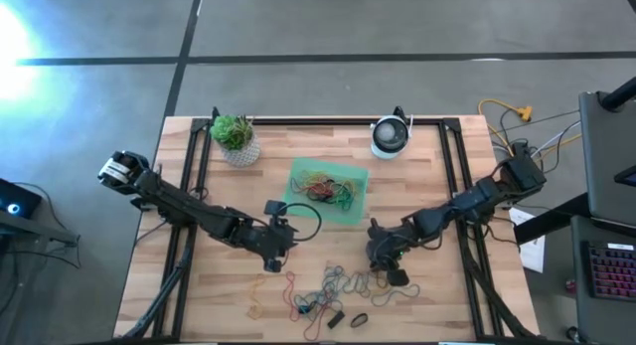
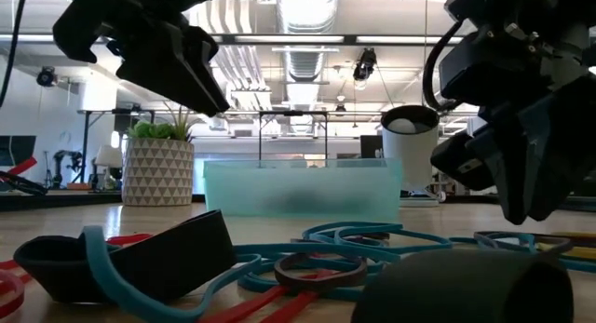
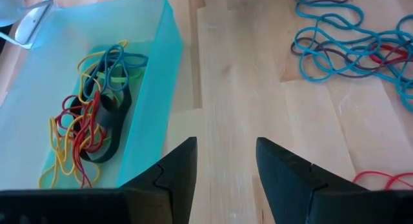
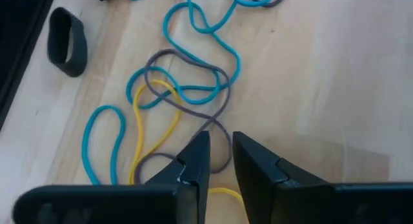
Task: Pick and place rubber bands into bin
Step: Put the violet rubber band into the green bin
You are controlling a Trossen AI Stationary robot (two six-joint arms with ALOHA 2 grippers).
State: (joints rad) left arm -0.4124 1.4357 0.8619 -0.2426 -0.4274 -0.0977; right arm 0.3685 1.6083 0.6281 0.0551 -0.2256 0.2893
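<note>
Bands (image 4: 187, 88) light, floppy, tangled on worktop (image 4: 335, 62); single strand best pinched. Right pincer (image 4: 219, 161) nearly closed, nothing held; left pincer (image 3: 226, 161) open, empty, beside bin (image 3: 151, 88).

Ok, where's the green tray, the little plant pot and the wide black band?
Shallow translucent green plastic tray (image 1: 299, 173): high view, bare corner.
Small white pot with green plant (image 1: 240, 152): high view, pot side.
Wide black rubber band (image 4: 66, 41): right wrist view, loop's edge.

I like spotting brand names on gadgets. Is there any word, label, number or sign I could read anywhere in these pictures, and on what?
None can be read.
The bin, plant pot and round white device show no lettering.
A paper sheet beside the table carries marks too small to read.
</note>
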